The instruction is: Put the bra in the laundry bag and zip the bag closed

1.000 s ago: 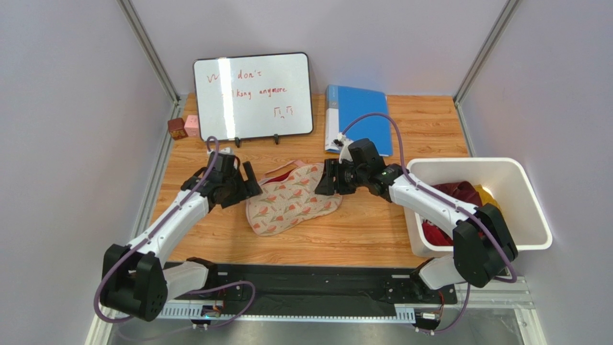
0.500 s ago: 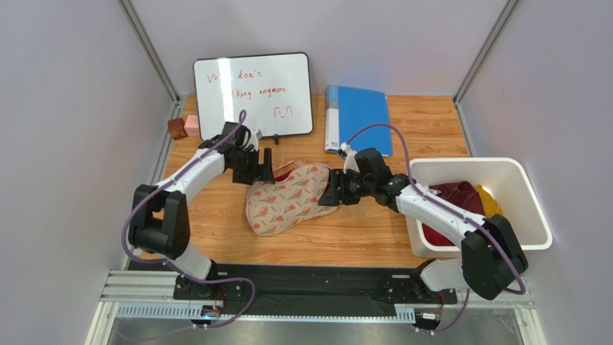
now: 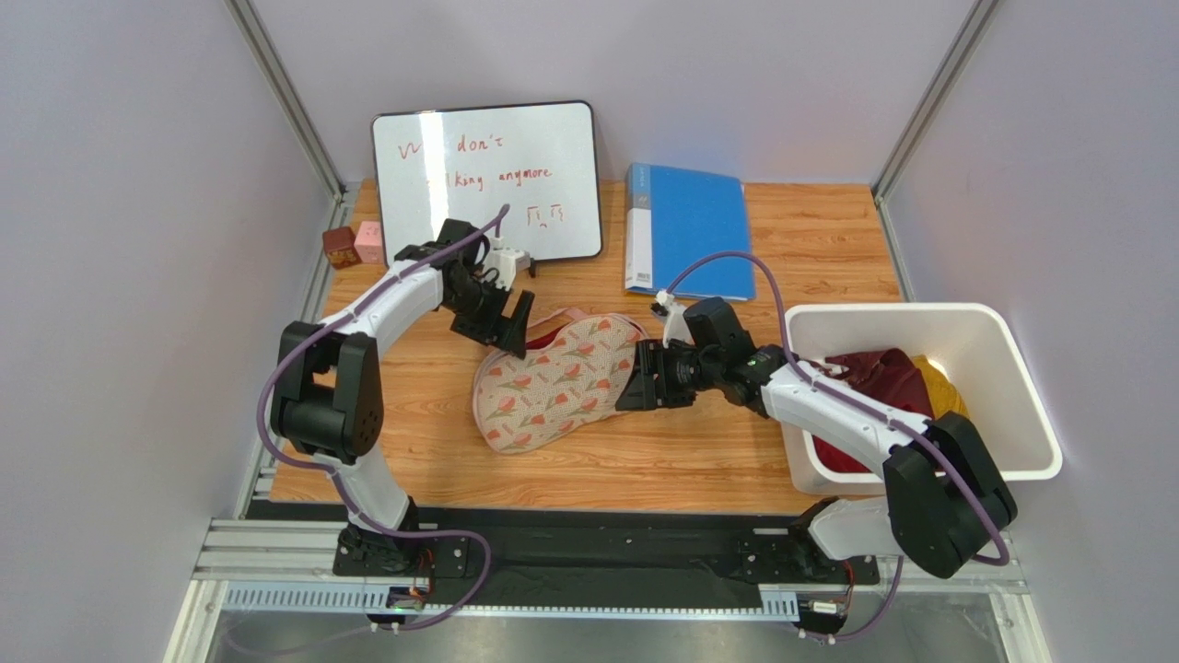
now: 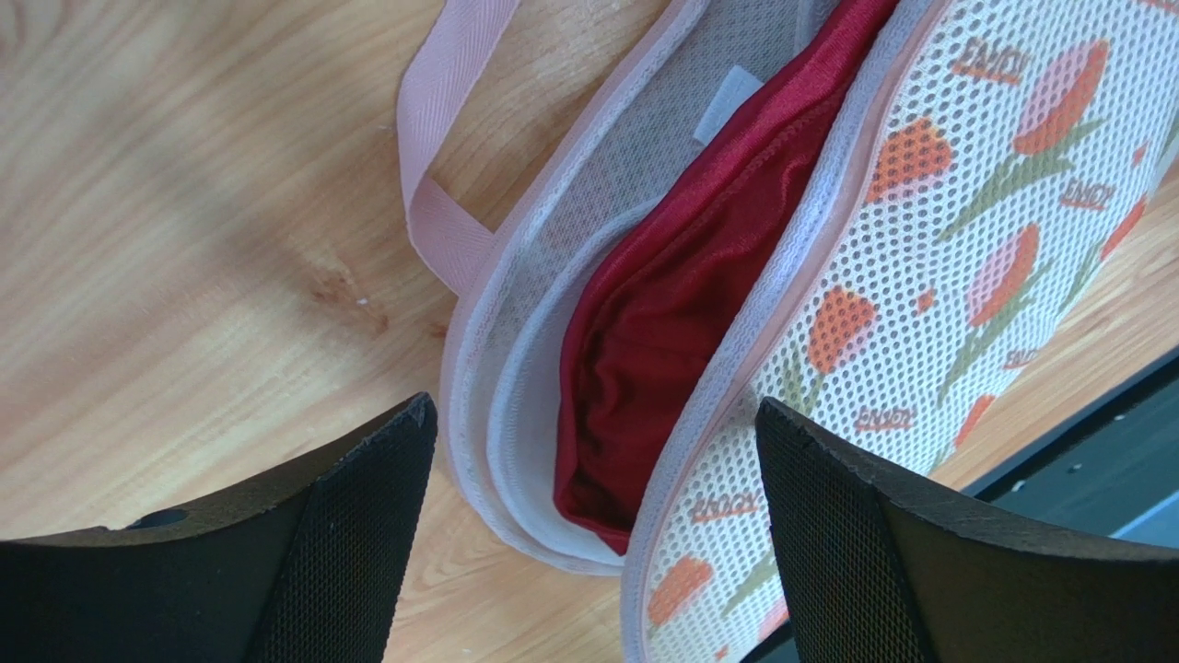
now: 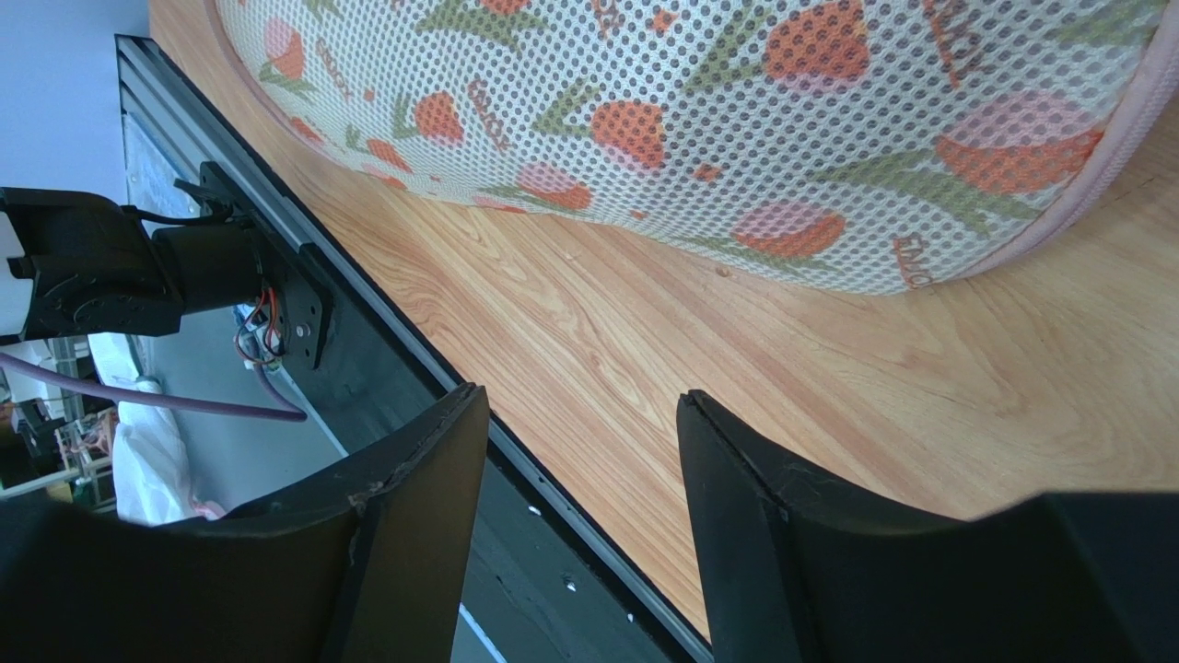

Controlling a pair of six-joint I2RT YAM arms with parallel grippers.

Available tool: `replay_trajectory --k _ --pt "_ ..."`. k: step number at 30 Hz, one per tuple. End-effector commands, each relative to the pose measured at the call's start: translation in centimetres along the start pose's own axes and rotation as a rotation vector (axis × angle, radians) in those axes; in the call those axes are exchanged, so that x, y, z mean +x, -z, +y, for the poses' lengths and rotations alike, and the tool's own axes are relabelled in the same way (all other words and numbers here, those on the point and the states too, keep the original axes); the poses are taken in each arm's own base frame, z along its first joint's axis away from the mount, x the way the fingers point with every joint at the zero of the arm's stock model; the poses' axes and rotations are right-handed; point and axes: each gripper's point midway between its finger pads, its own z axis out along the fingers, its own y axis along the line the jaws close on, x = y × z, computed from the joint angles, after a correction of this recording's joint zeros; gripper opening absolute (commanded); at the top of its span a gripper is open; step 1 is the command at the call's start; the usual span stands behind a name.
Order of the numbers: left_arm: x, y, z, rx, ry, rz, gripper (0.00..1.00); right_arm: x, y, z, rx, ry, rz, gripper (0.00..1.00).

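The laundry bag (image 3: 554,384) lies flat on the wooden table, printed side up. Its far-left end gapes open, and the left wrist view shows the dark red bra (image 4: 664,304) tucked inside, between the pale lining and the printed top (image 4: 955,207). My left gripper (image 3: 515,321) is open and hovers over that open end, one finger on each side of the opening (image 4: 595,415). My right gripper (image 3: 640,380) is open and empty beside the bag's right edge. In the right wrist view it (image 5: 581,401) sits just off the bag (image 5: 720,125), over bare wood.
A pink loop strap (image 4: 443,138) lies on the table at the bag's open end. A white bin (image 3: 886,316) with red and yellow clothes stands at the right. A whiteboard (image 3: 485,180), blue folder (image 3: 688,228) and two small blocks (image 3: 353,245) line the back.
My left arm has swung from the bag's left side up to its far-left open end. My right gripper has slid slightly nearer along the bag's right edge.
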Motion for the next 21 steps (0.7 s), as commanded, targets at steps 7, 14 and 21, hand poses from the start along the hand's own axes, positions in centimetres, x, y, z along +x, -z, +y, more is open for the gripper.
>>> replay_trajectory --k 7,14,21 --pt "-2.3 -0.7 -1.7 0.165 -0.202 -0.07 0.83 -0.8 0.1 1.3 -0.069 0.033 -0.04 0.58" --pt "-1.7 -2.5 -0.4 0.134 -0.194 -0.031 0.8 -1.0 0.3 1.7 -0.078 0.038 -0.044 0.58" --pt "-1.6 -3.2 -0.7 0.169 -0.179 -0.032 0.63 -0.8 -0.1 1.5 -0.081 0.028 -0.042 0.58"
